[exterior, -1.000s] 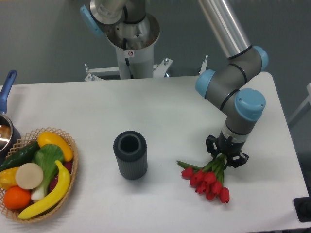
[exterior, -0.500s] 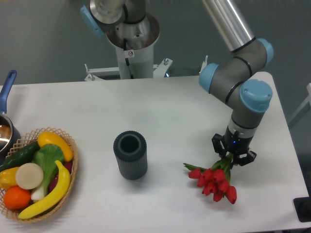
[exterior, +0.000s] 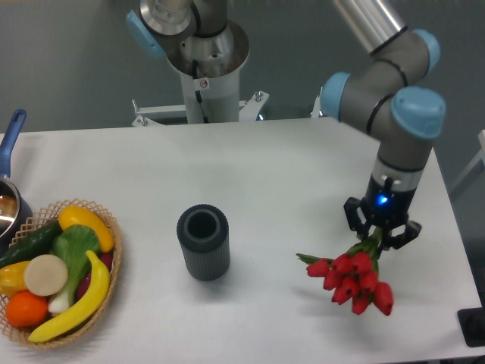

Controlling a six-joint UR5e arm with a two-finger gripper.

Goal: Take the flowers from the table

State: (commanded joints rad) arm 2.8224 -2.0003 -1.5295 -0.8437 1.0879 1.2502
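The flowers (exterior: 353, 279), a bunch of red tulips on green stems, hang at the right side of the white table (exterior: 250, 174). My gripper (exterior: 377, 235) is shut on their stems, with the red heads pointing down and toward the front. The bunch looks lifted, with a faint shadow under it. The stems are mostly hidden between the fingers.
A dark ribbed cylinder (exterior: 203, 242) stands upright at the table's middle. A wicker basket (exterior: 53, 273) of fruit and vegetables sits at the front left, with a blue-handled pot (exterior: 9, 186) behind it. The robot's base (exterior: 203, 61) stands at the back.
The gripper has risen and shifted right with the flowers in its grasp. The tulip heads moved right along with it.
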